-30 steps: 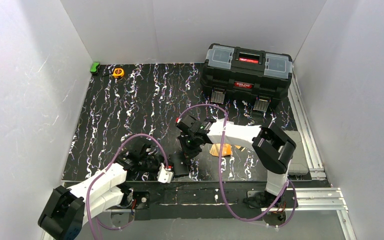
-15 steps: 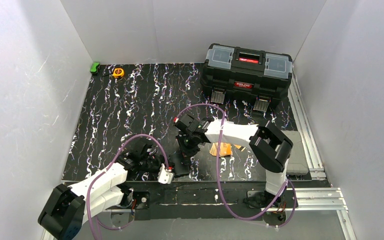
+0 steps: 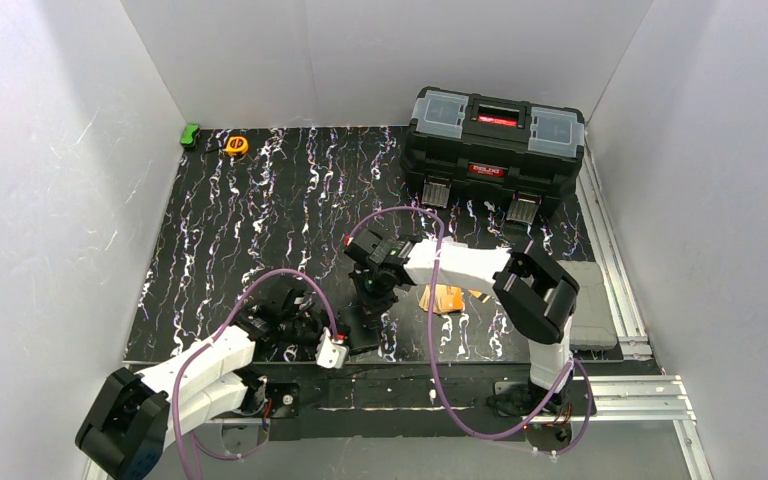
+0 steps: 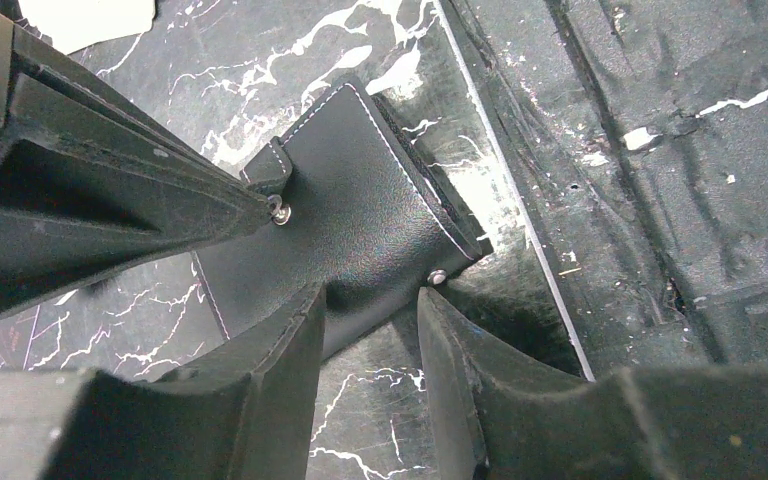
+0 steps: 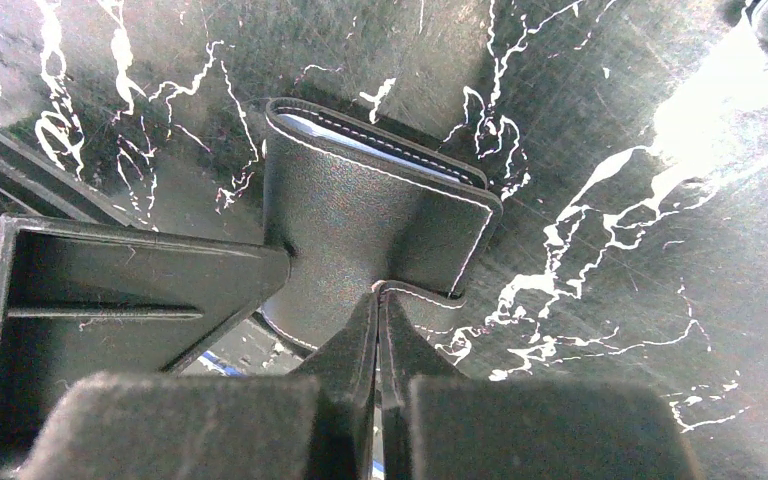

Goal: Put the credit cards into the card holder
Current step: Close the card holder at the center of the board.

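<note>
The black card holder [image 3: 361, 329] lies folded at the mat's near edge, between both grippers. In the right wrist view my right gripper [image 5: 380, 292] is shut on the card holder's clasp tab [image 5: 422, 292], with the holder's body [image 5: 360, 205] just beyond. In the left wrist view my left gripper [image 4: 368, 318] is open, its fingertips [image 4: 300, 305] straddling the near edge of the card holder [image 4: 360, 215]. Orange-yellow credit cards [image 3: 443, 298] lie on the mat right of the right gripper [image 3: 370, 300]. A pale card corner [image 4: 90, 18] shows at the top left.
A large black toolbox [image 3: 495, 145] stands at the back right. A yellow tape measure [image 3: 236, 145] and a green object [image 3: 190, 134] sit at the back left. The mat's front edge [image 4: 520, 215] runs just beside the holder. White walls enclose the table.
My right gripper has shifted slightly left and nearer, over the card holder. The left arm and the orange cards have not visibly moved.
</note>
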Available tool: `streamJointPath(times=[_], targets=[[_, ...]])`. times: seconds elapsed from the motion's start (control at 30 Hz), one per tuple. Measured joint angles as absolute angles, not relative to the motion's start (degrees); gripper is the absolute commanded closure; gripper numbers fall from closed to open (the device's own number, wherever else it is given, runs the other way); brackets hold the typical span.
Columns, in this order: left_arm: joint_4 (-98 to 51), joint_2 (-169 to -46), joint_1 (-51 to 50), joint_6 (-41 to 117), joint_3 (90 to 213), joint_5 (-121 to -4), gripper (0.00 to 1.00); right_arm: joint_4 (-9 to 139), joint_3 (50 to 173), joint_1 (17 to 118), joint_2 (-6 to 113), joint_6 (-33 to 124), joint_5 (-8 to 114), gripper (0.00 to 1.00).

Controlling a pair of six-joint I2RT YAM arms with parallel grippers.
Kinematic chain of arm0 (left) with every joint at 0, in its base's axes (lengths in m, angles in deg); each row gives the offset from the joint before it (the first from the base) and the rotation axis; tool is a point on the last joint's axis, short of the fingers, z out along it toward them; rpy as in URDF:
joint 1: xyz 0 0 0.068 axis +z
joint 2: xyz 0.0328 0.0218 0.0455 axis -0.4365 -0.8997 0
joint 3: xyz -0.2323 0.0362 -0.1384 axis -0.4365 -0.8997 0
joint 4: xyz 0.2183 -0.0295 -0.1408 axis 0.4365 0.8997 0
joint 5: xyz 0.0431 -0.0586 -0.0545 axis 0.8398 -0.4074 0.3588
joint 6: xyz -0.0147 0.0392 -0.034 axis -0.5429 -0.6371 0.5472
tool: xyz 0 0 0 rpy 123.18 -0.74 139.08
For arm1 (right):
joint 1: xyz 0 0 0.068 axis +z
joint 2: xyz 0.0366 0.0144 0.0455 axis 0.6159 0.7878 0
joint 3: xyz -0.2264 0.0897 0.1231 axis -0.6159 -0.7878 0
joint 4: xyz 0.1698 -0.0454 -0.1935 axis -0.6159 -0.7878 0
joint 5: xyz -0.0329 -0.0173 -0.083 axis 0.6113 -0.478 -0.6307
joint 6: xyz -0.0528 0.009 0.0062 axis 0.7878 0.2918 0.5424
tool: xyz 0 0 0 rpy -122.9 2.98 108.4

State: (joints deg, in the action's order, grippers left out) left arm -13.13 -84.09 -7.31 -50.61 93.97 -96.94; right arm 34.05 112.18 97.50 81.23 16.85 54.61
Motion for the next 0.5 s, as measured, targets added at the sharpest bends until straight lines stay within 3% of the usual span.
streamJointPath(times=[0.13, 0.33, 0.5], targets=[[-13.2, -84.0, -7.4, -50.6, 94.0, -96.9, 0.62, 33.3, 112.8, 98.2, 81.3, 16.9, 53.0, 0.99], [-13.1, -83.7, -7.4, -50.5, 93.9, -96.9, 0.63, 31.5, 114.9, 99.6, 82.4, 17.7, 51.4, 0.8], [-13.1, -83.5, -7.4, -50.4, 93.9, -96.9, 0.63, 31.6, 115.1, 100.3, 83.0, 18.1, 51.0, 0.77]])
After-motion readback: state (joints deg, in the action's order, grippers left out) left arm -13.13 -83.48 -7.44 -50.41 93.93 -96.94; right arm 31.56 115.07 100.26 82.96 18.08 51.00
